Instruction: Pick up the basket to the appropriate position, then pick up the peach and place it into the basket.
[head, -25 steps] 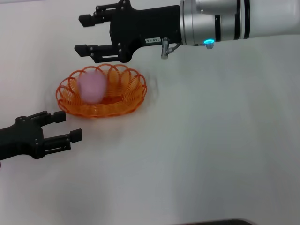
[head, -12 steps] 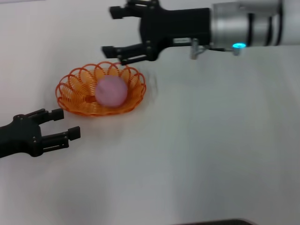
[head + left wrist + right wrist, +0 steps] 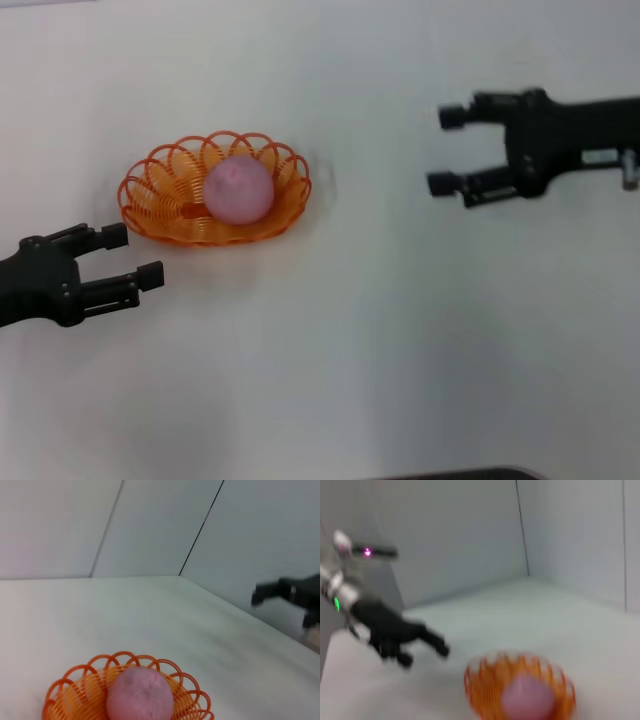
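Observation:
The orange wire basket [image 3: 170,203] sits on the white table at the left. The pink peach [image 3: 239,189] rests inside it, toward its right end. Both also show in the left wrist view, basket [image 3: 75,700] and peach [image 3: 140,695], and in the right wrist view, basket [image 3: 485,680] and peach [image 3: 527,699]. My right gripper [image 3: 447,150] is open and empty, out at the right, well clear of the basket. My left gripper [image 3: 132,254] is open and empty, just in front of the basket's left end.
The white table [image 3: 380,330] is bare around the basket. In the right wrist view my left arm [image 3: 395,630] shows beyond the basket. Grey walls stand behind the table.
My right gripper has drawn back from above the basket to the far right, open and empty. The peach has settled in the basket's right part. My left gripper has shifted slightly left.

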Available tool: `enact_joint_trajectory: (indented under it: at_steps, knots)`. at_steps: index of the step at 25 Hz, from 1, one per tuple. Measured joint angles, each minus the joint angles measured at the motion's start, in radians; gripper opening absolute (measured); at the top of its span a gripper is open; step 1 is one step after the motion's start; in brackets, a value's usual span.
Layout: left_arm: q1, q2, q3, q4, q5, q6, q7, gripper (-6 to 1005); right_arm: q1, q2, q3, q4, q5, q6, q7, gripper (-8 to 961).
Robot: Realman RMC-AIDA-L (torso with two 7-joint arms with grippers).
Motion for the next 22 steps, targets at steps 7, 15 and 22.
enact_joint_trajectory:
  at_steps: [7, 15, 22]
  knots:
    - [-0.004, 0.001, 0.000, 0.010, -0.010, -0.001, 0.000, 852, 0.007, 0.035, 0.085, -0.008, -0.246, -0.021, 0.058, 949]
    - [-0.008, 0.001, 0.000, 0.010, -0.011, -0.002, 0.000, 853, 0.007, 0.048, 0.096, -0.008, -0.261, -0.021, 0.053, 950]
    - [-0.006, 0.001, 0.000, 0.010, -0.011, -0.001, 0.000, 853, 0.011, 0.050, 0.097, -0.008, -0.259, -0.022, 0.050, 950]
